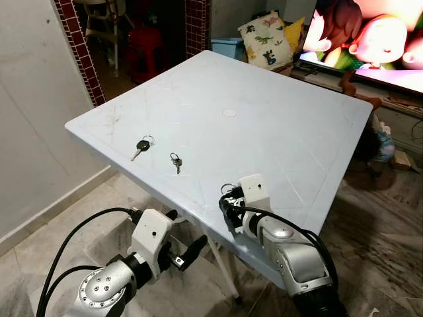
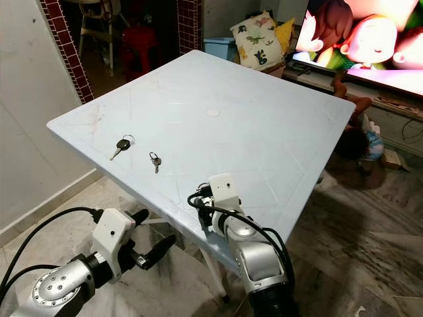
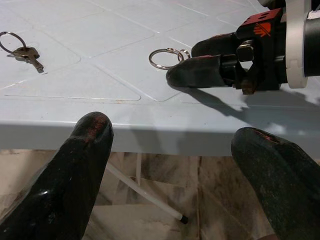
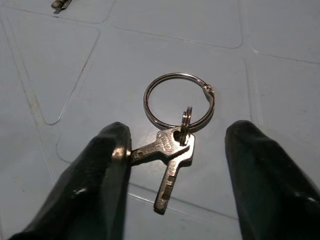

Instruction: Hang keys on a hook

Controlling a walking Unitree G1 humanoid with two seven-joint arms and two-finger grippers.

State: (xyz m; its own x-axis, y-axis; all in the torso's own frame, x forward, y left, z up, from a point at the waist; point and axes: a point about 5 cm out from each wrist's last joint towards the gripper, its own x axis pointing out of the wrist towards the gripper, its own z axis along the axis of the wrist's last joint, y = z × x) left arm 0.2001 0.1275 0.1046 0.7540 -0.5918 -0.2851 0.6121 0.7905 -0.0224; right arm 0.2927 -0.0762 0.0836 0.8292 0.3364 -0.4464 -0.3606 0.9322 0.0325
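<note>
Right gripper: low over the near edge of the pale blue plastic table, fingers spread apart with a set of two small silver keys on a ring lying flat on the tabletop between them; one finger touches the tip of one key blade, the other finger stands clear of the set. The ring lies at 12 o'clock from the keys, away from the gripper. No legible writing on the keys. Left gripper: held slightly above and just in front of the table's near edge, fingers wide apart and empty, pointing toward the right gripper. Second small key on a ring: on the tabletop at about 10 o'clock from the right gripper, apart from it. Black-headed key with ring: just beyond that, further toward 10 o'clock, near the table's left corner. Round white cap: centre of the table, at 12 o'clock. Background: cushion printed with dinosaur figures at 12 o'clock beyond the table's far corner; screen showing a cartoon at 2 o'clock; no readable text on either.
</note>
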